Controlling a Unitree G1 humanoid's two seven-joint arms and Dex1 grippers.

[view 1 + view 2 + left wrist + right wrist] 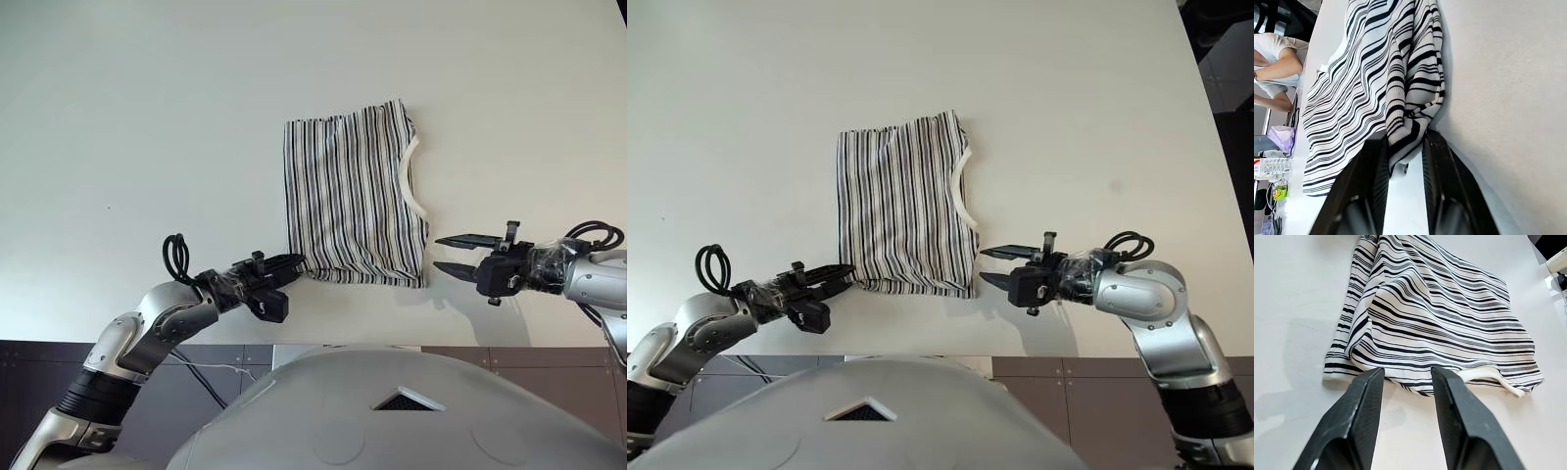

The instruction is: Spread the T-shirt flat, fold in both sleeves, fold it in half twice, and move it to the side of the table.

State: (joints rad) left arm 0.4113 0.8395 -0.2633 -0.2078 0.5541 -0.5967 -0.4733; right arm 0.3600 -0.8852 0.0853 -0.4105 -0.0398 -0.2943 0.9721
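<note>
Left gripper [294, 263] clamps the near-left corner of the folded striped T-shirt [348, 201]; right gripper [438, 252], jaws part open and empty, faces its near-right corner.

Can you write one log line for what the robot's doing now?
shirt: folded on table | left jaws: shut on its corner | right jaws: open, beside shirt

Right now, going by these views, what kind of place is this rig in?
Probably an indoor lab or office workroom. A big plain white table carries the striped T-shirt, what look like bottles and a purple bag sit beyond it, and the floor is dark tile.
</note>
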